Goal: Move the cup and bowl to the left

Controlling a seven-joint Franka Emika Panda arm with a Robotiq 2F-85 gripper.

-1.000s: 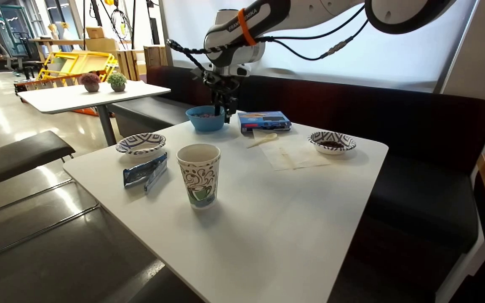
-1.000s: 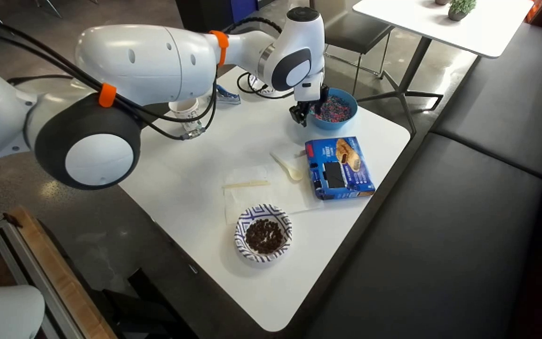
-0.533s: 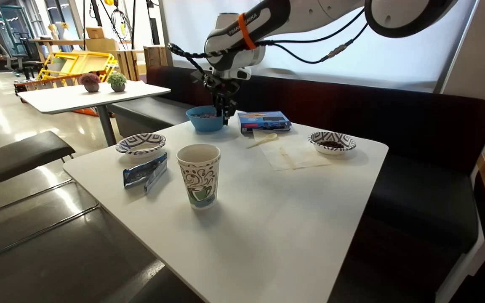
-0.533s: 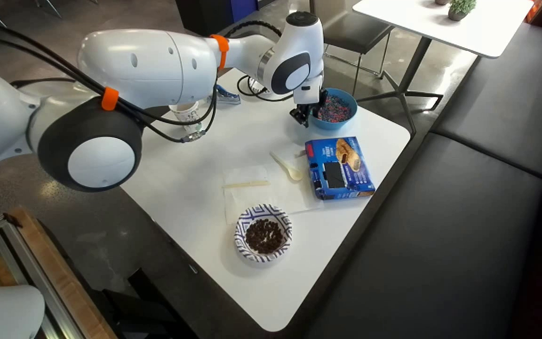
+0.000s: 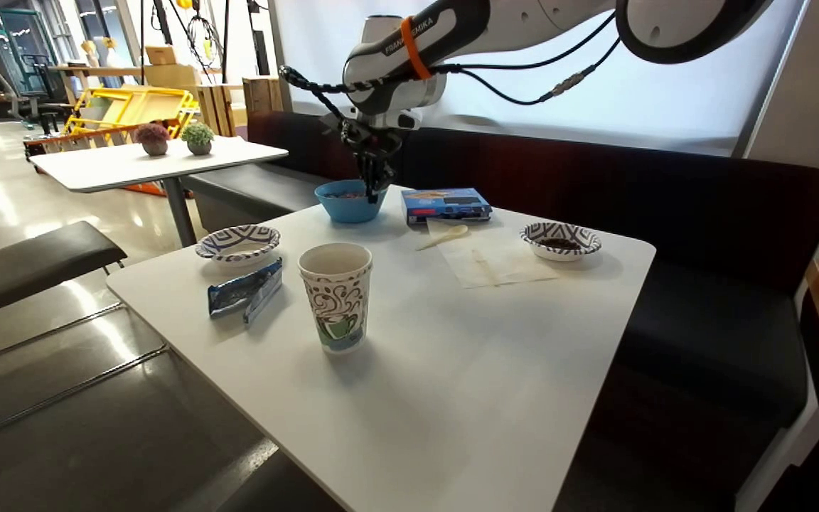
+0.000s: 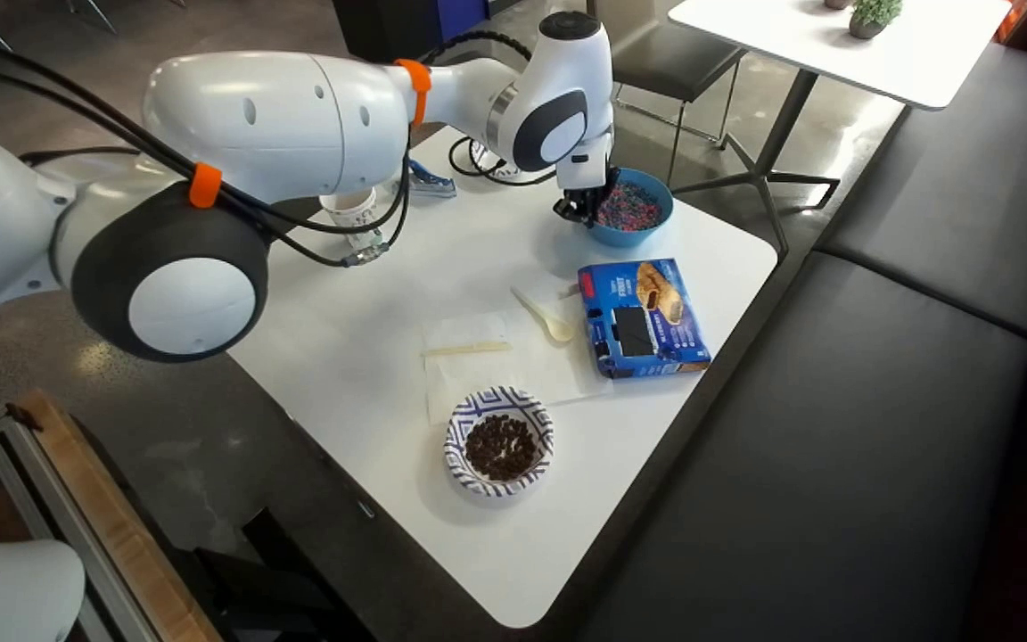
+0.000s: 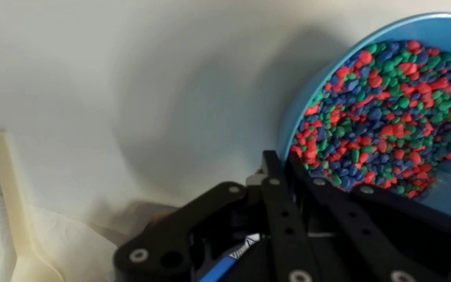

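The bright-blue bowl [image 5: 348, 210] stands upright at the table's far corner and also shows in an exterior view [image 6: 625, 237]. In the wrist view the bowl [image 7: 450, 27] holds red, green and blue pebbles. My gripper [image 7: 281, 158] is shut on the bowl's rim, one fingertip outside the wall and one inside. The gripper shows at the bowl's side in both exterior views [image 5: 372, 195] [image 6: 591, 212]. The tall paper cup [image 5: 337, 302] stands upright near the table's middle. In an exterior view the cup [image 6: 353, 212] is partly hidden by the arm and cables. It is out of the wrist view.
A blue box [image 6: 643, 312] lies beside the bowl. A spoon [image 6: 545, 316] and napkin [image 6: 558, 379] lie near it. A patterned dish with dark bits [image 6: 462, 464] stands at the table's end. Another patterned dish [image 5: 239, 256] and blue wrappers [image 5: 242, 290] lie near the cup.
The gripper's fingers, spread around the bowl's rim before, have come together on it. The bowl has shifted very slightly towards the gripper. The cup has not moved.
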